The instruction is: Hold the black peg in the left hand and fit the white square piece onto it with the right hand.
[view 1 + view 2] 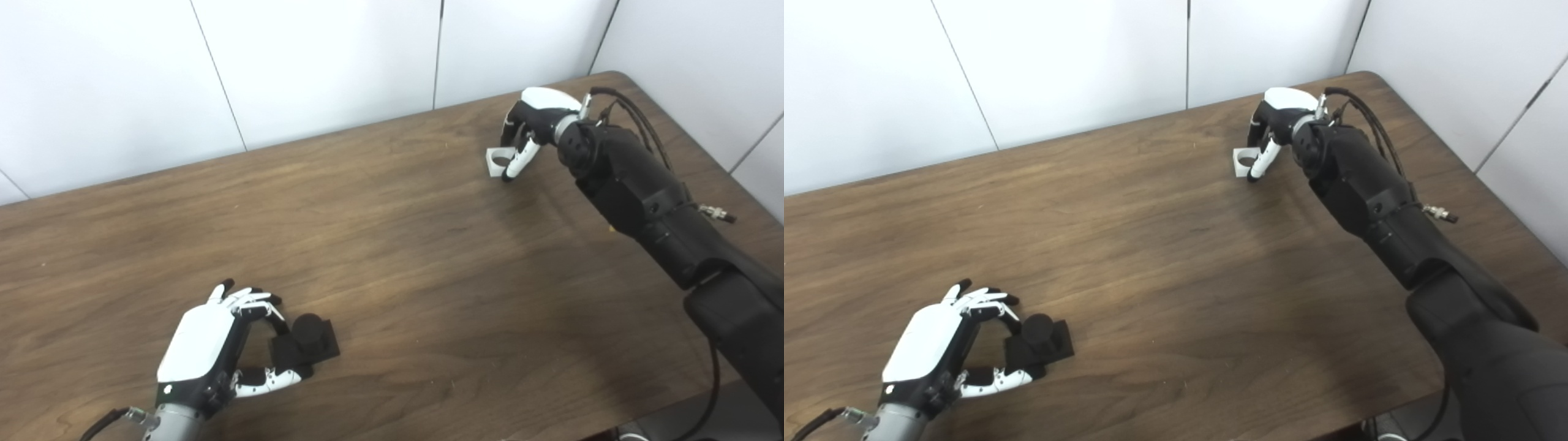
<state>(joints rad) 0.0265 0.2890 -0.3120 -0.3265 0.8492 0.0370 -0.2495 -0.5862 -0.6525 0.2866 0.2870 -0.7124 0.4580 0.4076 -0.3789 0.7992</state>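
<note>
Left hand [211, 349]: fingers and thumb around peg [306, 343], contact unclear. Right hand [530, 125]: fingers curl on white piece [499, 160], grip unsure. Secure both grips before lifting off surface [429, 263].

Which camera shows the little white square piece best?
The left eye view: the white square piece shows its hole beside the right hand. The right eye view shows the same, slightly smaller, with a finger crossing its edge.
</note>
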